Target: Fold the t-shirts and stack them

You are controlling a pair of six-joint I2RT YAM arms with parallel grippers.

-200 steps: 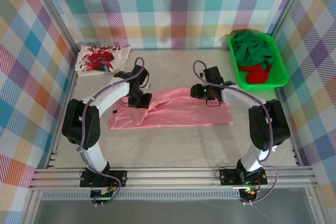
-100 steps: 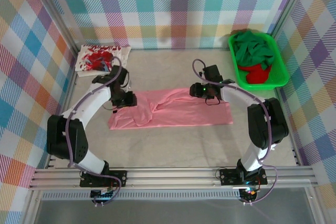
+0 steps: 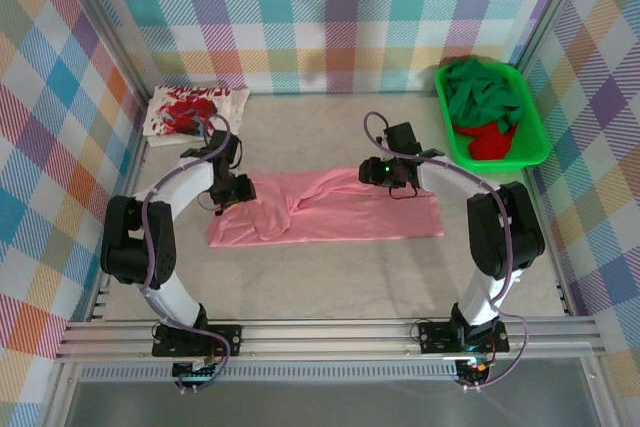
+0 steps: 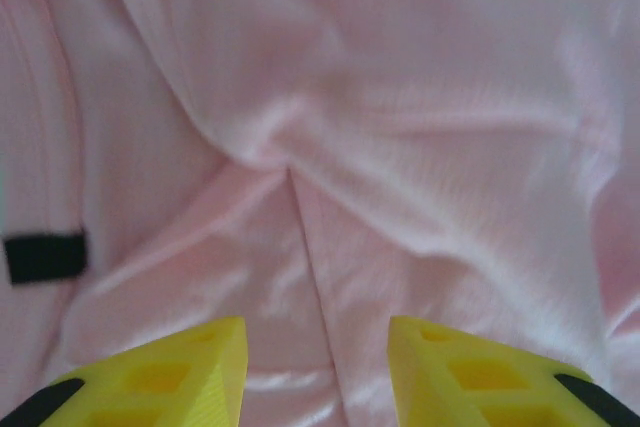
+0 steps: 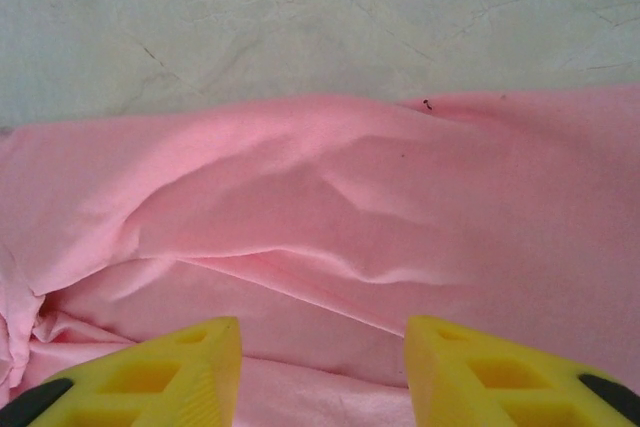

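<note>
My left fingers (image 4: 170, 377) stand parted over the pink shirt (image 3: 330, 209), gripping nothing. My right fingers (image 5: 160, 377) are also parted and empty, at its far edge. The shirt lies mid-surface (image 3: 330, 277). The left wrist view shows a black label (image 4: 45, 257). Beyond lie a printed shirt (image 3: 190, 110) far left and green (image 3: 480, 92) and red shirts (image 3: 492, 140) in the tray (image 3: 500, 163).

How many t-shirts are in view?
4: pink one mid-table, white printed one far left, green one and red one in the tray; more may hide beneath.
</note>
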